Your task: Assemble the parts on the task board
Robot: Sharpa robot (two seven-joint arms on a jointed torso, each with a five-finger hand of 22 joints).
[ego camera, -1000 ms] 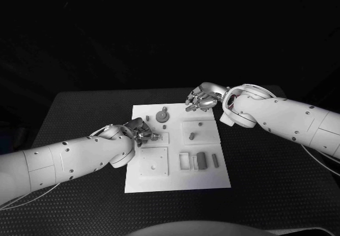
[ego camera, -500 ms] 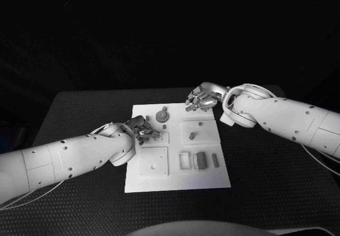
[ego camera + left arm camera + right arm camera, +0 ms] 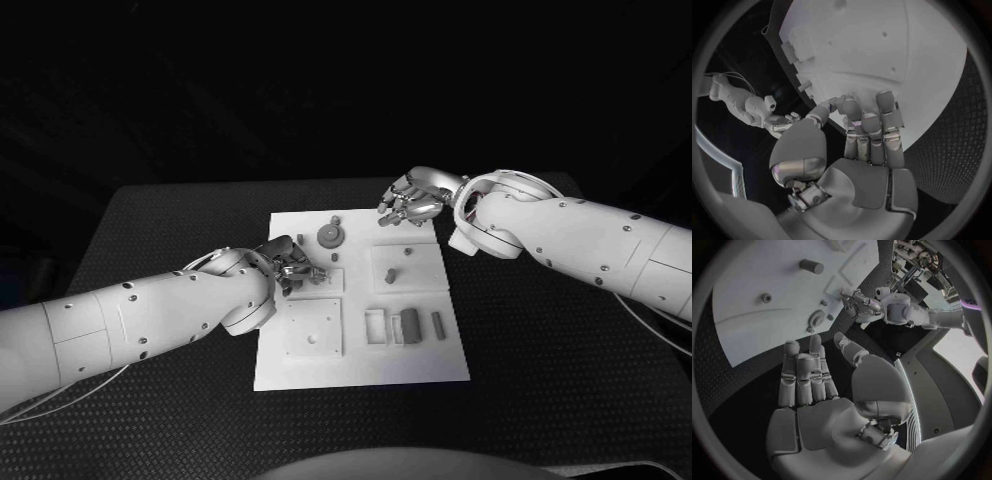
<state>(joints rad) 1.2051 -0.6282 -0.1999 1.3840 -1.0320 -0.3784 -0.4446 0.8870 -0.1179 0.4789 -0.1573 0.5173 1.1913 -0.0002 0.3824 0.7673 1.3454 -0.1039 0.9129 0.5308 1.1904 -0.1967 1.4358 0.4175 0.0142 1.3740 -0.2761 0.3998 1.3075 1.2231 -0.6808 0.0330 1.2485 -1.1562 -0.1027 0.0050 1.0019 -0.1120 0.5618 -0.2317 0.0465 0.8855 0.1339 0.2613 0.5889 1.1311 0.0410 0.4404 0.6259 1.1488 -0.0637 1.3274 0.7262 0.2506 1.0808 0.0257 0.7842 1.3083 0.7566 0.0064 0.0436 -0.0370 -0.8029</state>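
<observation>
The white task board (image 3: 361,355) lies in the middle of the black table. On it I see a round grey part (image 3: 330,236), a short peg (image 3: 391,273) and a few oblong pieces (image 3: 408,325). My left hand (image 3: 289,265) is over the board's left middle; its thumb and fingertips (image 3: 845,105) come together a little above the board's surface. Whether a small piece sits between them is unclear. My right hand (image 3: 411,202) hovers at the board's far right corner, with its fingers (image 3: 804,370) stretched out, the thumb apart and nothing in it.
Black table mat (image 3: 548,330) surrounds the board on all sides. A square plate section (image 3: 313,330) with small holes sits on the board near my left forearm. A rectangular frame (image 3: 375,327) stands beside the oblong pieces.
My left arm has crept slightly forward, the hand still at the same spot over the board. The right hand has not moved.
</observation>
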